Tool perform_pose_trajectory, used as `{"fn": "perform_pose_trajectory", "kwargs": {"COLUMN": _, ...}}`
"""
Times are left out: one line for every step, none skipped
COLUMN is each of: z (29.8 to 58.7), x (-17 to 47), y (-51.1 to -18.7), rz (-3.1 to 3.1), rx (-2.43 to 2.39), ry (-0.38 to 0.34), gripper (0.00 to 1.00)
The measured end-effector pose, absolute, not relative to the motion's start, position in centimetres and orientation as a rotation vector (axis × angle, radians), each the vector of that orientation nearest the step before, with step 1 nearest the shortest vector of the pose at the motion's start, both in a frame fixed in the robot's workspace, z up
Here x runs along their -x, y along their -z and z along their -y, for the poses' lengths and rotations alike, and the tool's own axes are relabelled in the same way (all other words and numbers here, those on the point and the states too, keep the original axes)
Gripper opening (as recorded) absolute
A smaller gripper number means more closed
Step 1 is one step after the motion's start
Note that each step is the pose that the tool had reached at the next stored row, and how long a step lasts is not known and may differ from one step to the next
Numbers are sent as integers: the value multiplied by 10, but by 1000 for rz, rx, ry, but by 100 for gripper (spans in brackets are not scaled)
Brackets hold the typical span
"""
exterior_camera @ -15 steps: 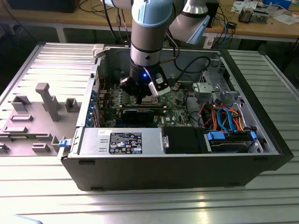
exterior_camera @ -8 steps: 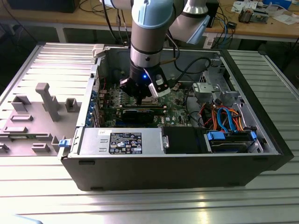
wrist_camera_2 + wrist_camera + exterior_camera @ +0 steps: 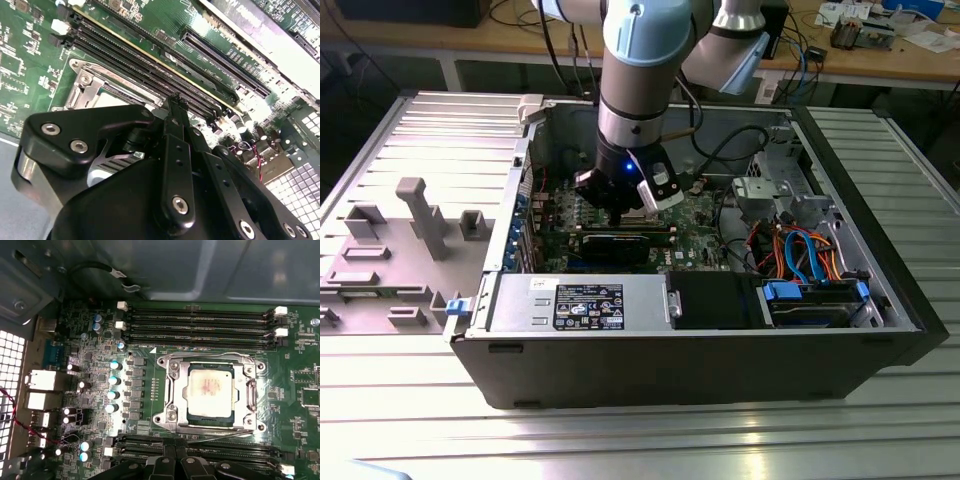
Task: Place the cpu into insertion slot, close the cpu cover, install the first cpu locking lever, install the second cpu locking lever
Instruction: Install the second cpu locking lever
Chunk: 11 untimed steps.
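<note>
Gripper (image 3: 175, 460) beside cpu cover (image 3: 172, 390), cpu (image 3: 210, 390) seated.

Black memory slots (image 3: 200, 320) line the green motherboard (image 3: 145, 390) inside the open computer case (image 3: 650, 365).

ribbed metal table (image 3: 410, 420), open computer case (image 3: 680, 365), grey fixtures (image 3: 420, 215)
</note>
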State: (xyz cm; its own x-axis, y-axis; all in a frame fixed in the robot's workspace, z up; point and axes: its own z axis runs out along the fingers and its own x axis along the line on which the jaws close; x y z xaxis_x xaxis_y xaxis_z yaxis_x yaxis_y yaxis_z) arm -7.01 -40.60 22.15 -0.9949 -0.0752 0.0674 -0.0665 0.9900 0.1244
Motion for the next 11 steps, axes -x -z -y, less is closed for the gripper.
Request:
{"fn": "perform_pose_trajectory", "kwargs": {"z": 406, "x": 70, "y": -221, "rz": 3060, "rx": -118, "ry": 188, "gripper": 11}}
{"fn": "perform_pose_trajectory", "kwargs": {"z": 406, "x": 71, "y": -220, "rz": 3058, "rx": -128, "ry": 187, "gripper": 11}}
{"fn": "perform_pose_trajectory", "kwargs": {"z": 406, "x": 71, "y": -219, "rz": 3056, "rx": -138, "ry": 187, "gripper": 11}}
{"fn": "perform_pose_trajectory", "kwargs": {"z": 406, "x": 71, "y": -219, "rz": 3055, "rx": -147, "ry": 188, "gripper": 11}}
{"fn": "perform_pose_trajectory", "kwargs": {"z": 406, "x": 71, "y": -219, "rz": 3054, "rx": -155, "ry": 190, "gripper": 11}}
{"fn": "perform_pose_trajectory", "kwargs": {"z": 406, "x": 72, "y": -218, "rz": 3053, "rx": -162, "ry": 192, "gripper": 11}}
{"fn": "perform_pose_trajectory", "kwargs": {"z": 406, "x": 72, "y": -218, "rz": 3053, "rx": -168, "ry": 196, "gripper": 11}}
{"fn": "perform_pose_trajectory", "kwargs": {"z": 406, "x": 72, "y": -218, "rz": 3052, "rx": -171, "ry": 197, "gripper": 11}}
{"fn": "perform_pose_trajectory", "kwargs": {"z": 406, "x": 73, "y": -218, "rz": 3052, "rx": -173, "ry": 199, "gripper": 11}}
{"fn": "perform_pose_trajectory", "kwargs": {"z": 406, "x": 73, "y": -218, "rz": 3052, "rx": -174, "ry": 200, "gripper": 11}}
{"fn": "perform_pose_trajectory", "kwargs": {"z": 406, "x": 73, "y": -217, "rz": 3052, "rx": -175, "ry": 201, "gripper": 11}}
